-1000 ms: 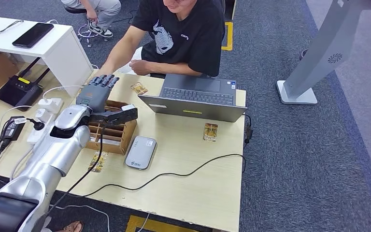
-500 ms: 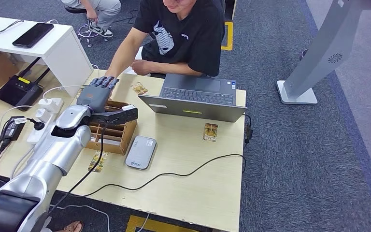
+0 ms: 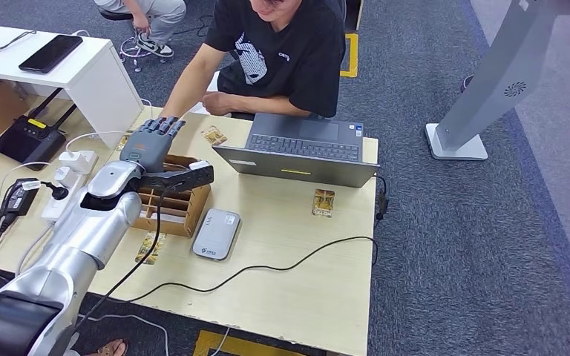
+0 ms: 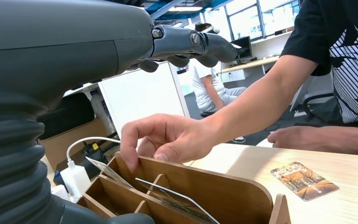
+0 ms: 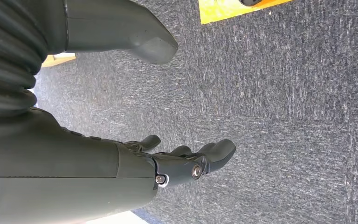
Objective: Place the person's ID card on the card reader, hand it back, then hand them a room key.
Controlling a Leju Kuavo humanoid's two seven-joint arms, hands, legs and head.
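Card reader [image 3: 217, 233] on the table [image 3: 304, 297], nearer than the left hand [image 3: 148, 143] and well apart from it. Left hand above the wooden rack [image 3: 172, 202], fingers spread, holding nothing. Person's hand [image 4: 165, 138] just beneath it on the rack's rim; cards [image 4: 168, 198] in slots, possibly room keys. Right hand [image 5: 121, 163] hangs empty, fingers loosely apart.

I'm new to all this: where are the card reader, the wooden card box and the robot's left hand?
card reader [image 3: 217, 233], head view, top face.
wooden card box [image 3: 193, 210], head view, right wall.
left hand [image 3: 148, 142], head view, back of hand.
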